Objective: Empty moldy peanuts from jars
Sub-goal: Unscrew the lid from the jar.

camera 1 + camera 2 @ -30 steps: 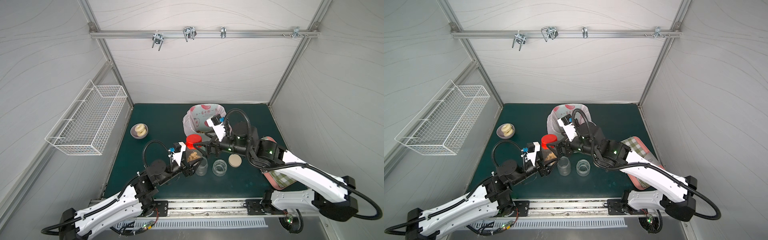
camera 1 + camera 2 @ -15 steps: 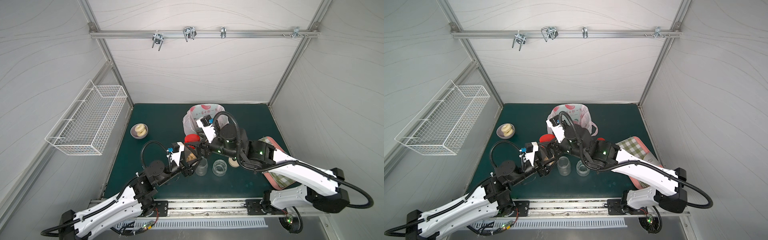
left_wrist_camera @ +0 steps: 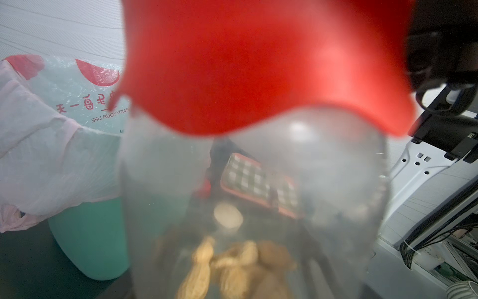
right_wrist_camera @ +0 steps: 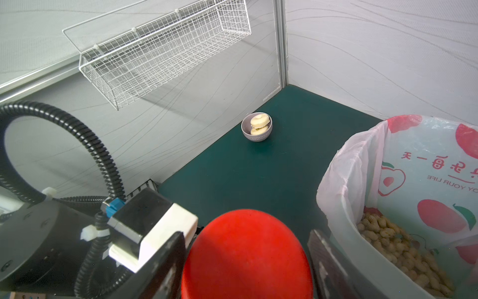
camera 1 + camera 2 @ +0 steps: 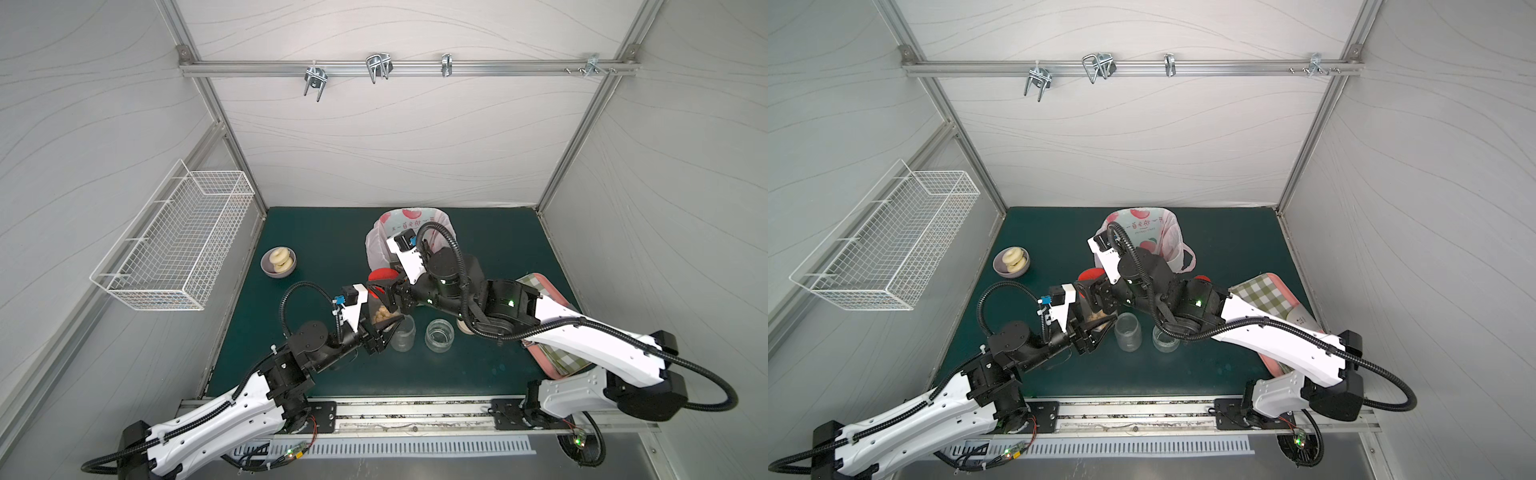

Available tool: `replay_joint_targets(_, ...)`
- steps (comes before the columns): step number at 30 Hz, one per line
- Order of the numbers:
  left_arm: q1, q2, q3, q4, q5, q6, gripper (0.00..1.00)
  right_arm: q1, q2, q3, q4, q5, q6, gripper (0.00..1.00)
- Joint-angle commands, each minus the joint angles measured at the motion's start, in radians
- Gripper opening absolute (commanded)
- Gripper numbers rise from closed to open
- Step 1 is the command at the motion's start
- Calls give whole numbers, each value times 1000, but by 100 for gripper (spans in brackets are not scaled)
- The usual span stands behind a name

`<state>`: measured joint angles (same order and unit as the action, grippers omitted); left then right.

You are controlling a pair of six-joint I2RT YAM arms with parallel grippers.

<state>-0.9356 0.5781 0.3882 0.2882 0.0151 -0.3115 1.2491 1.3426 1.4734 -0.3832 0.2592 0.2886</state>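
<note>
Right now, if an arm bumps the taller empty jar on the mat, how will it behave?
Probably light: the taller jar looks empty and lidless. Standing upright and narrow, it may tip; being round, it could then roll.

Lighting: bright, even, diffuse; the pale walls [image 5: 395, 145] are lit without hot spots in both top views. Shadows: soft; a faint grid is cast by the wire basket [image 4: 165, 51] onto the wall beneath. Distortion: the frame rail [image 5: 395, 68] is slightly bowed. Focus: the red lid [image 3: 258, 64] and jar [image 3: 258, 181] are heavily blurred in the left wrist view; a small glare spot is carried on the jar
</note>
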Motion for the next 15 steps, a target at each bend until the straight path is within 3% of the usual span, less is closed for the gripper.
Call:
replay_joint_targets(1,4,-15,8,53,6,-9,41,7,3,22,-3,11,6,65)
replay_joint_targets(8,5,-23,12,43,13,-12,41,7,2,20,-10,-35,6,50)
replay_joint_targets(15,19,-34,13,43,45,-23,40,0,-25,16,-17,-193,-27,39)
